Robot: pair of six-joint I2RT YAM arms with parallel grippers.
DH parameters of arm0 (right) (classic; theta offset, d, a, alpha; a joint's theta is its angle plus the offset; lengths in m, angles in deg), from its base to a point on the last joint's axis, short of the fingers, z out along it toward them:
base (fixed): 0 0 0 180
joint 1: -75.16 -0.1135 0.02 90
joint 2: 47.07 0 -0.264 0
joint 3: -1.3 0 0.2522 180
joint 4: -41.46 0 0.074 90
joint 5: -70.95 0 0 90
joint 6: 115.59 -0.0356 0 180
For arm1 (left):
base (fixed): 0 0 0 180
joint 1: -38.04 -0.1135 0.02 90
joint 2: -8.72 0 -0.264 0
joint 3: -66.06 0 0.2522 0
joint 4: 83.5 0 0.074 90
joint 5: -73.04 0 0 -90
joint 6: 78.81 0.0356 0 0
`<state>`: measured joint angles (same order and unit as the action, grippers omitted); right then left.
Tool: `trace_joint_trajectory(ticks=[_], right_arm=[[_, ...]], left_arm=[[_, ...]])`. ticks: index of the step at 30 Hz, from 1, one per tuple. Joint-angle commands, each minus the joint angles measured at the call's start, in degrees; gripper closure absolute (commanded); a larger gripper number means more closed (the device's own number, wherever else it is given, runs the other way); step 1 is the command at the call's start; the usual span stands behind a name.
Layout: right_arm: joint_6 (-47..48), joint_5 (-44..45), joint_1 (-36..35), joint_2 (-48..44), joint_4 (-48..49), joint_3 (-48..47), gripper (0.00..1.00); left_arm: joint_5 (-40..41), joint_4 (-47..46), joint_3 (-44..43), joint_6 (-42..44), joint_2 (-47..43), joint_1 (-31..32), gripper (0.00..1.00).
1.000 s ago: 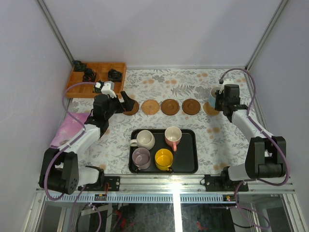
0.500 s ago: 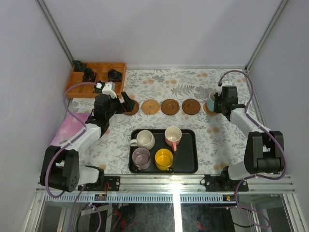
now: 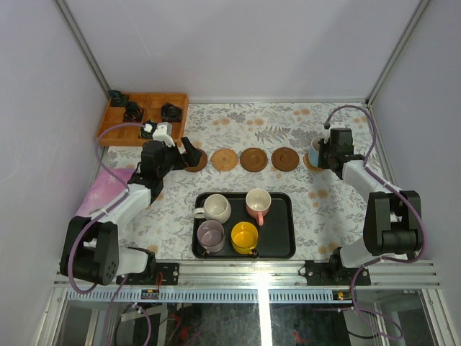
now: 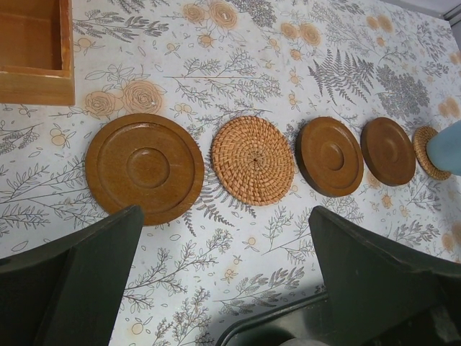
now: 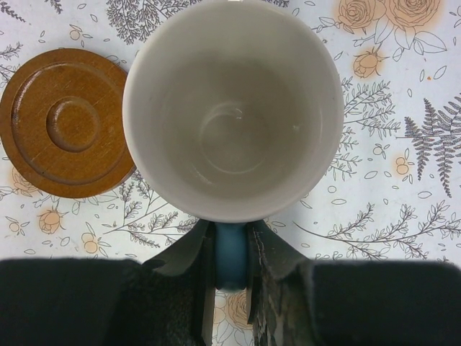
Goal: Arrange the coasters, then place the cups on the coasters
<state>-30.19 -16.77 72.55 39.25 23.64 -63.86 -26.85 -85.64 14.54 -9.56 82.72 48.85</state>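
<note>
Right arm dipped slightly; light blue cup [image 5: 232,108] sits over far-right coaster [image 4: 423,155].
Right claw [image 5: 230,254] narrow, pinching cup's blue handle, which points back at claw; contact with coaster unclear. Left claw [image 4: 227,249] wide, empty, by leftmost coaster [image 4: 144,167].

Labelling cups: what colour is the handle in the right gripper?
Blue handle, clearest in right wrist view.

Pale lilac walls [image 3: 245,50] surround a flower-and-fern patterned tablecloth [image 3: 274,122] edged by aluminium rails [image 3: 252,270].
</note>
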Motion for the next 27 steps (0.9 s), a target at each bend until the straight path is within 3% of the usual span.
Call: trace_joint_trajectory(ticks=[1,8,15,27], right_arm=[[-0.5,0.0,0.0,-0.9,5.8,-2.9,1.00],[-0.7,0.1,0.0,-1.3,5.5,-2.7,0.95],[-0.7,1.0,0.0,-2.6,4.9,-2.1,0.64],[-2.5,1.9,0.0,-6.8,1.4,-1.0,0.30]], left_arm=[[-0.2,-1.9,-1.4,0.6,0.7,-0.3,0.00],[-0.4,-1.9,-1.6,0.7,0.9,-0.3,0.00],[-0.7,-1.8,-2.0,0.8,1.3,-0.4,0.00],[-1.5,-1.7,-2.8,0.7,1.5,-0.3,0.00]])
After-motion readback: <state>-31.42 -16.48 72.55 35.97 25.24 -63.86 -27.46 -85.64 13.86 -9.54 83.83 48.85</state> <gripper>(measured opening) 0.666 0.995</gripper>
